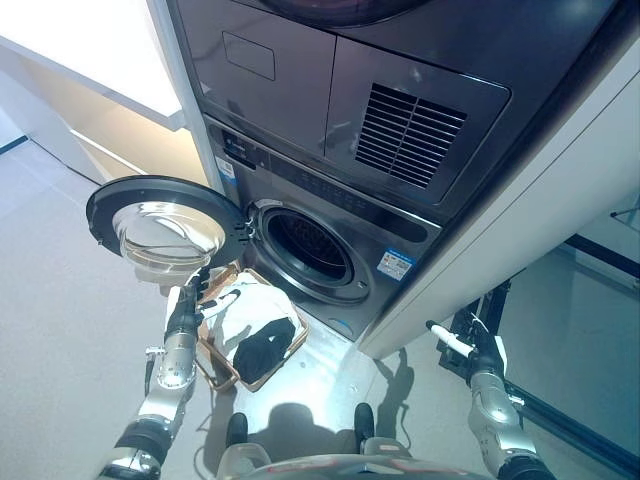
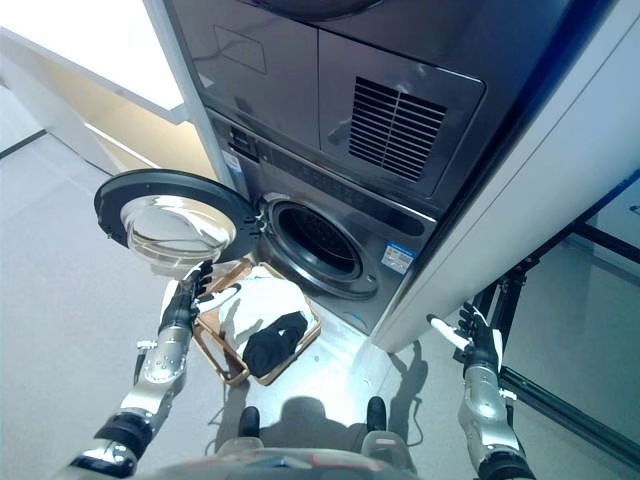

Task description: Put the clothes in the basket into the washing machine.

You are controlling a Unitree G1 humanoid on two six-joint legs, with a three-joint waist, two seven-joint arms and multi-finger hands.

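A dark grey washing machine (image 1: 340,215) stands ahead with its round door (image 1: 165,225) swung open to the left, baring the drum opening (image 1: 308,248). On the floor before it sits a brown basket (image 1: 218,368) holding white cloth (image 1: 252,310) and a black garment (image 1: 265,347). My left hand (image 1: 190,305) hovers at the basket's left rim, under the open door, its fingers straight. My right hand (image 1: 470,350) hangs far to the right, away from the basket, fingers relaxed and holding nothing.
A dryer unit with a vent grille (image 1: 408,135) is stacked above the washer. A white cabinet side (image 1: 520,240) flanks the machine on the right, with a black metal frame (image 1: 500,300) beside it. A pale counter (image 1: 90,60) lies at upper left.
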